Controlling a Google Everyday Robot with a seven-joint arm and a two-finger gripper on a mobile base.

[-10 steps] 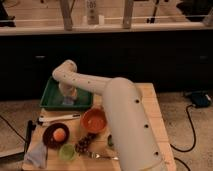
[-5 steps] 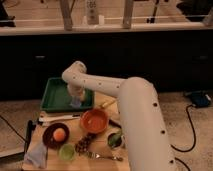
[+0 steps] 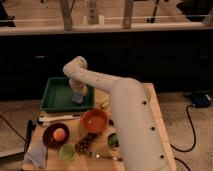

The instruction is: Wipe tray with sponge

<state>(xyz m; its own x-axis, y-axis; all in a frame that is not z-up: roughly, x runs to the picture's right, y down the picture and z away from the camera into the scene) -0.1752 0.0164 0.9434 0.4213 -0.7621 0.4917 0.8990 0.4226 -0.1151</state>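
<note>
A green tray (image 3: 56, 95) sits at the back left of the wooden table. My white arm reaches over it from the right. My gripper (image 3: 78, 95) points down into the right part of the tray, holding a pale sponge (image 3: 77, 99) that hangs over the tray floor. The arm hides part of the tray's right edge.
An orange bowl (image 3: 94, 120) stands in front of the tray. A dark bowl with an orange fruit (image 3: 56, 135), a small green cup (image 3: 66, 151), a grey cloth (image 3: 37, 155), a pine cone-like object (image 3: 86, 143) and utensils (image 3: 57, 118) lie nearer the front. A dark counter runs behind.
The arm has swung right across the tray, carrying the gripper from the tray's middle to its right side.
</note>
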